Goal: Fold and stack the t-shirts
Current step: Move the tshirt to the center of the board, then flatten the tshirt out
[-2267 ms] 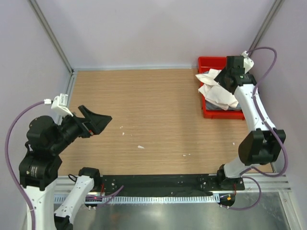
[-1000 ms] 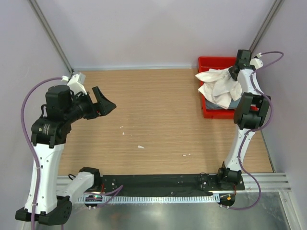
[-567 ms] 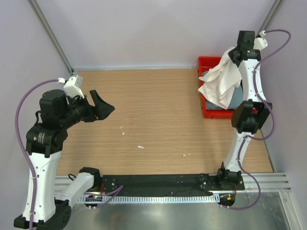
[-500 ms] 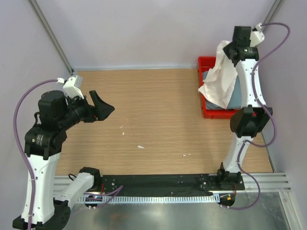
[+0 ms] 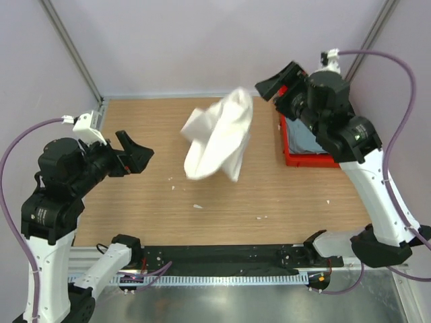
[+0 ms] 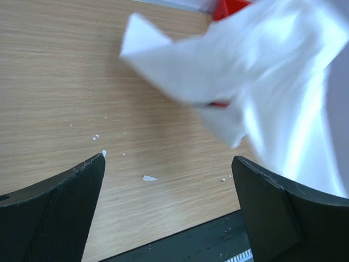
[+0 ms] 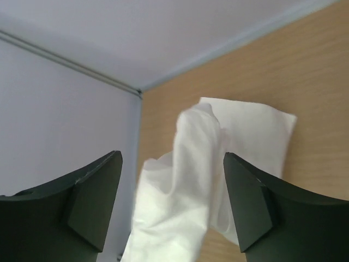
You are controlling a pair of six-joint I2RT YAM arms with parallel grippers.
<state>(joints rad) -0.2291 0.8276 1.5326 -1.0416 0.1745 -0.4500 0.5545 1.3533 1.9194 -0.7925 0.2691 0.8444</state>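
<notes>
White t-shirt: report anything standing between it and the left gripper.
Nothing visible. The white t-shirt hangs in the air over the table. The open left gripper faces it, with only tiny scraps on the wood between them.

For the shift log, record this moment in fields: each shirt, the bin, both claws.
white t-shirt: bunched and blurred over the middle of the table, held by neither claw
grey-blue t-shirt: lying in the red bin
red bin: at the far right of the table
left claw: open, empty, facing the white t-shirt
right claw: open, empty, raised beside the bin, pointing towards the white t-shirt
folding: not yet begun, nothing stacked
</notes>
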